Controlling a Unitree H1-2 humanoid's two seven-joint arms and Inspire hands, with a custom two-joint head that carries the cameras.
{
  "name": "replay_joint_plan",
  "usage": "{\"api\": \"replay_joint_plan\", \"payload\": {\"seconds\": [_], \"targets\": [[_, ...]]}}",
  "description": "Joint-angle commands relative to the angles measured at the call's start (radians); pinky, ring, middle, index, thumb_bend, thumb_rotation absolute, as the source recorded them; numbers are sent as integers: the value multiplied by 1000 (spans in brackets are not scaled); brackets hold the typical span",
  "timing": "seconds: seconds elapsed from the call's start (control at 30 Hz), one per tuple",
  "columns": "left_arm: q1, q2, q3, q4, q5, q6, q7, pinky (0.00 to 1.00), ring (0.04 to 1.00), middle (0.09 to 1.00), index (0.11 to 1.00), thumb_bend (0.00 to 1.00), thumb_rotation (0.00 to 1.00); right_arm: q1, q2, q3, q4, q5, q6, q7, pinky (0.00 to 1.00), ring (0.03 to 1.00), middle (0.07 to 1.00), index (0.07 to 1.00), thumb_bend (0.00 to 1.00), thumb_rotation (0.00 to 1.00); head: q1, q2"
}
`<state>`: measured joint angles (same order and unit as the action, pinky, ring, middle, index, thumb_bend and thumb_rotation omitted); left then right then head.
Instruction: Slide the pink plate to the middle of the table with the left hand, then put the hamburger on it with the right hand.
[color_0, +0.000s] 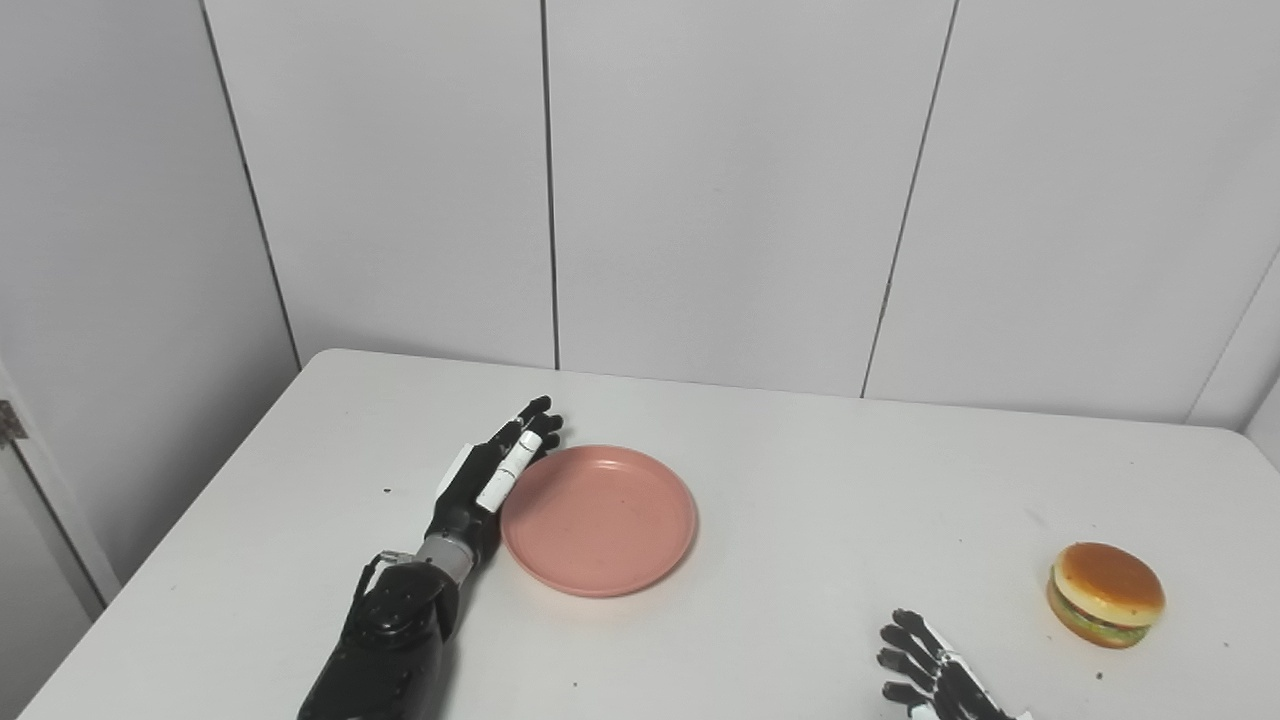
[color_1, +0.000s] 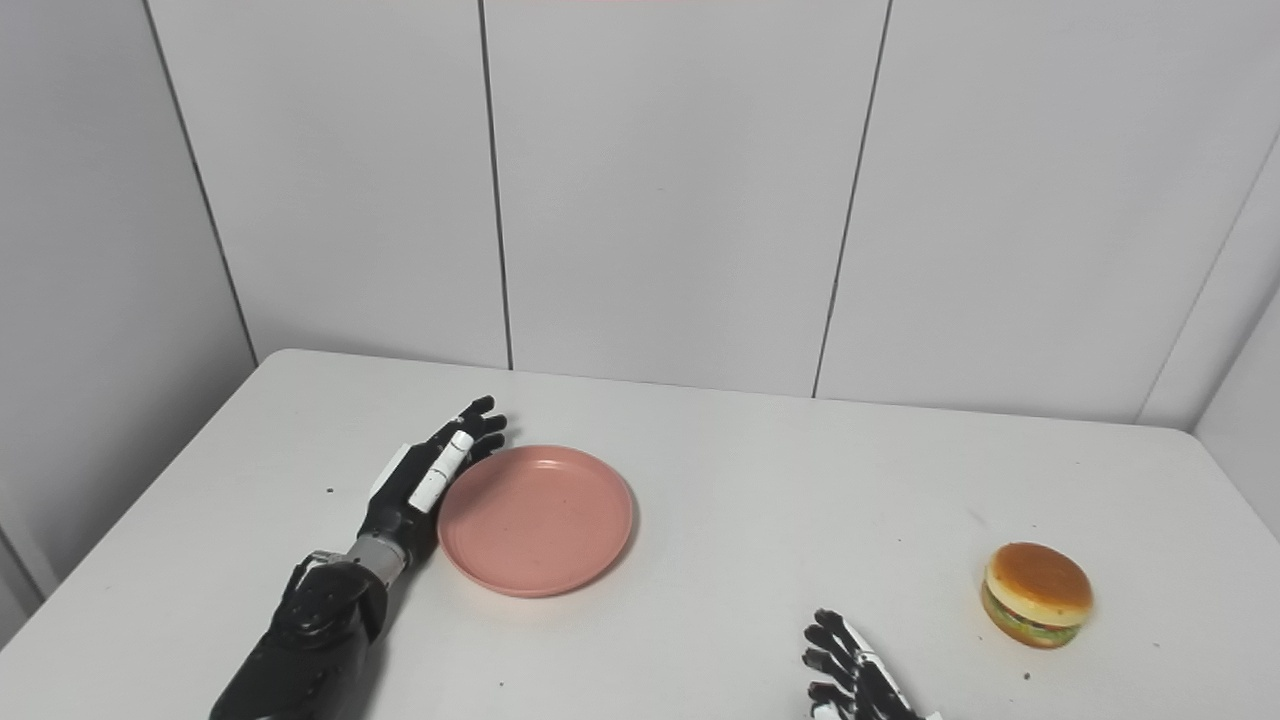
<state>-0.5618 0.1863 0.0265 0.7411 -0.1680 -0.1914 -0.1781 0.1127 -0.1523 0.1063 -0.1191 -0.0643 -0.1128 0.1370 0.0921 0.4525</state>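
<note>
An empty pink plate lies flat on the white table, left of the table's middle. My left hand rests edge-on against the plate's left rim, fingers stretched out toward the wall, holding nothing. A toy hamburger with a brown bun and green lettuce sits near the table's right side. My right hand is low at the bottom edge, left of the hamburger and apart from it, fingers spread and empty; its palm is cut off by the frame.
Grey wall panels stand close behind the table's far edge. The table's left edge runs diagonally beside my left arm. Small dark specks dot the tabletop.
</note>
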Motion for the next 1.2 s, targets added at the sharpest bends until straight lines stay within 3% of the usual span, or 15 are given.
{"api": "replay_joint_plan", "payload": {"seconds": [0.0,0.43,1.17], "targets": [[-11,-7,-19,-18,29,2,-14,899,889,880,884,851,805,41,3,24,36,-6,15,18,779,839,871,891,772,889,1,1],[-15,-49,-28,2,29,-14,-32,942,901,880,889,886,775,42,4,29,31,-14,13,18,778,835,864,887,748,879,-8,8],[4,-111,-47,-17,31,1,-38,926,899,881,898,807,784,46,1,59,14,-60,6,2,756,829,867,881,743,884,-43,24]]}}
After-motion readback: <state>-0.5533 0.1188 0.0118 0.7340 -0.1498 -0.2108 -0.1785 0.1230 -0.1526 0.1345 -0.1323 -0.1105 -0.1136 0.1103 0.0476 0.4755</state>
